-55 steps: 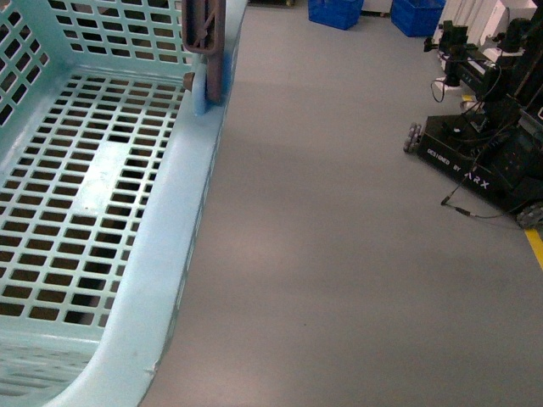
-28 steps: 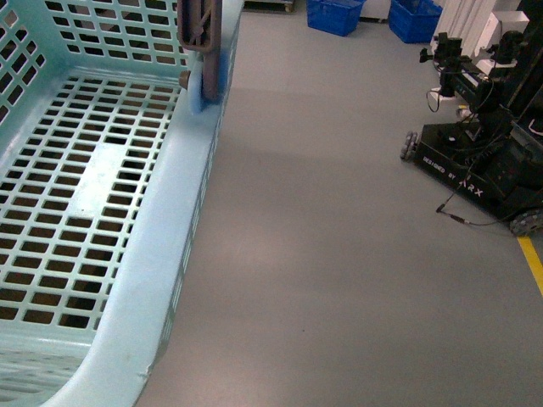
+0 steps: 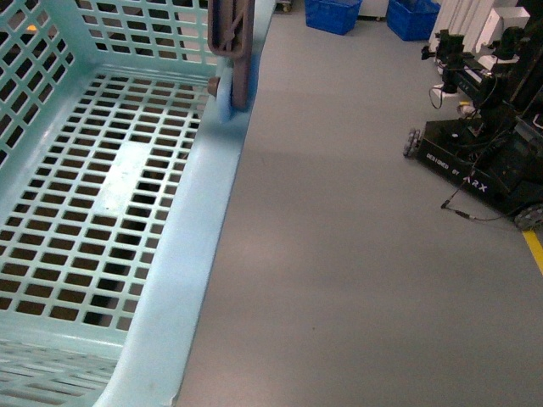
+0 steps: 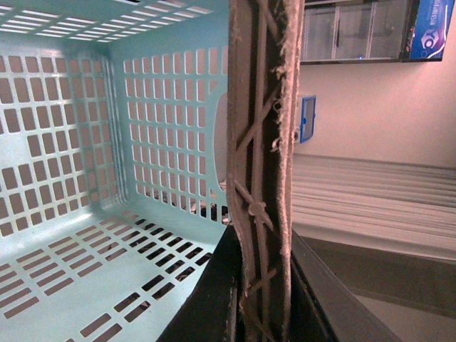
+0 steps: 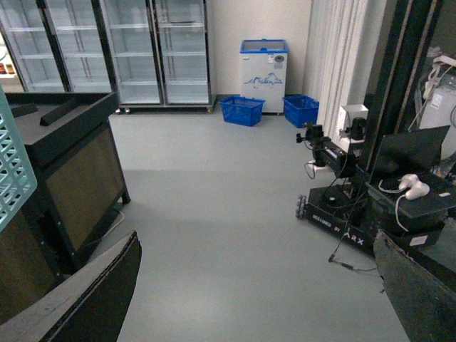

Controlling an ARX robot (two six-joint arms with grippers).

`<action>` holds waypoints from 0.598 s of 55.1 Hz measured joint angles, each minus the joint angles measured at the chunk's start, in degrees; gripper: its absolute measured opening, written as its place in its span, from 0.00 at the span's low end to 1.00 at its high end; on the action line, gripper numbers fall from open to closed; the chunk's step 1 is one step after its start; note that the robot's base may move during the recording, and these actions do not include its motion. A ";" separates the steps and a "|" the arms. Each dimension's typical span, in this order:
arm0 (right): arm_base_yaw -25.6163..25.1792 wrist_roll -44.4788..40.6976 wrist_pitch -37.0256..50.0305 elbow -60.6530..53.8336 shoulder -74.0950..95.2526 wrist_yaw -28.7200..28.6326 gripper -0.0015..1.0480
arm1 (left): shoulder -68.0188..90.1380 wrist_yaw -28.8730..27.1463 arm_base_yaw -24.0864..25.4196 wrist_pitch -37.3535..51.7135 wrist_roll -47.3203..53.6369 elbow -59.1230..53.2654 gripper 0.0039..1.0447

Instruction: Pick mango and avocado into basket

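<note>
Your left gripper clenched on the basket's brown handles, your right gripper released wide, beside the basket.

Smooth grey floor — glass-door fridges along the far wall, white chest freezer, blue crates.

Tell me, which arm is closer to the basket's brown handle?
Left. The left gripper has its fingers on either side of the brown handle, seemingly clamped on it. The right gripper hangs open over bare floor, with only a corner of the basket in its view.
</note>
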 joint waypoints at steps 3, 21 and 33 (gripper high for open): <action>0.00 0.00 -0.02 0.00 0.00 -0.07 0.93 | 0.00 -0.13 0.00 0.00 0.09 0.00 0.12; 0.00 0.00 0.02 0.00 0.00 -0.13 0.93 | -0.02 -1.42 0.37 0.00 0.52 -0.02 0.11; 0.00 0.00 0.02 0.02 0.00 -0.09 0.93 | 0.00 -0.98 0.28 -0.04 0.48 0.02 0.11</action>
